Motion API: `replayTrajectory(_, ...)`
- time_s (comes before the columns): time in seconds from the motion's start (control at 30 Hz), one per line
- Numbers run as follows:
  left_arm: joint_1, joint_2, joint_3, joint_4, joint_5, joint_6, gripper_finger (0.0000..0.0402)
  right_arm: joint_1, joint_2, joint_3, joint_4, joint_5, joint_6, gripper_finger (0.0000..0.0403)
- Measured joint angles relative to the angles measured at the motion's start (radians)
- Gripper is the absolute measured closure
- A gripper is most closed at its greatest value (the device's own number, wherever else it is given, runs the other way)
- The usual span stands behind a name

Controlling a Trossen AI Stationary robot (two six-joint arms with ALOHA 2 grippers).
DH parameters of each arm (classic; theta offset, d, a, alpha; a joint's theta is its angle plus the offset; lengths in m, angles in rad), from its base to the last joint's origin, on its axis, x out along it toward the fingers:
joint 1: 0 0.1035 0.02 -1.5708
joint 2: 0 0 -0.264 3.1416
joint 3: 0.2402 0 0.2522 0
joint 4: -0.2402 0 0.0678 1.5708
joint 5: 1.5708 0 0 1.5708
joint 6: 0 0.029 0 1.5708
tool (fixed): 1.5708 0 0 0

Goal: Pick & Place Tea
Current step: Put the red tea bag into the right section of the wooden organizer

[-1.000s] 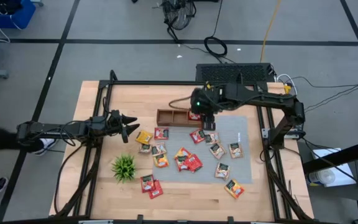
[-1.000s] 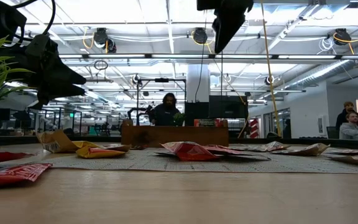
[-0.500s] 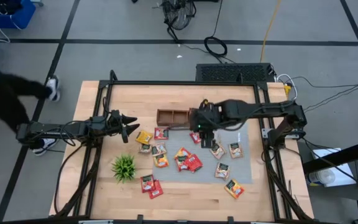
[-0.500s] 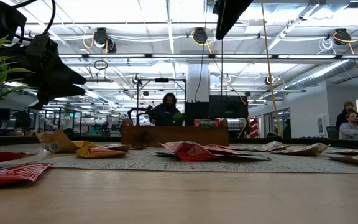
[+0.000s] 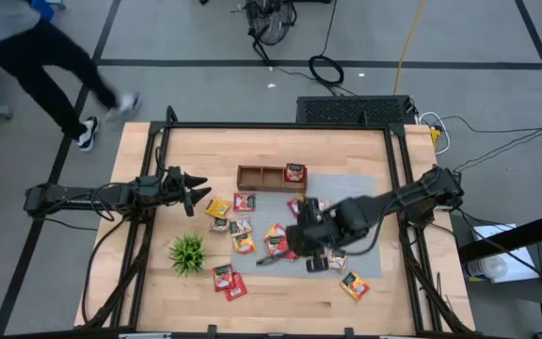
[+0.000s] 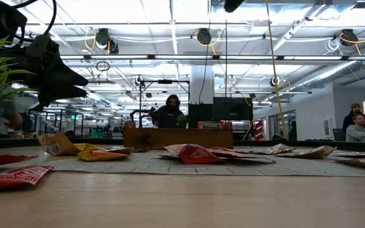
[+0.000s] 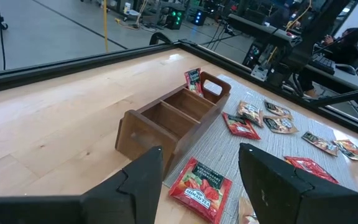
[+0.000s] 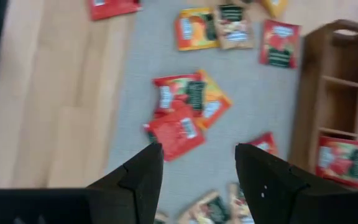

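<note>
Moved: right gripper [image 5: 310,247], off the tray, now above mat packets, fingers apart, empty.
Wooden three-compartment tray [image 5: 271,177]: one red tea packet [image 5: 294,172], end compartment.
Other packets [image 5: 240,226]: grey mat [image 5: 346,193], tabletop.
Left gripper [image 5: 194,189]: open, table's left.

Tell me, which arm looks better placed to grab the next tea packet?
Probably the right. Its open gripper hangs above the red packets in the middle of the grey mat, while the left gripper waits at the table's left side, beside the outermost packets.
</note>
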Motion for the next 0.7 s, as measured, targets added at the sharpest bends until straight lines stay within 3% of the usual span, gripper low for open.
replayTrajectory(0.3,0.000,0.000,0.000,0.005,0.008,0.000,0.0190,0.101,0.071,0.000,0.004,-0.009,0.068,0.0215)
replayTrajectory(0.7,0.000,0.000,0.000,0.005,0.008,0.000,0.0190,0.074,0.103,-0.014,0.019,-0.002,0.043,0.0215)
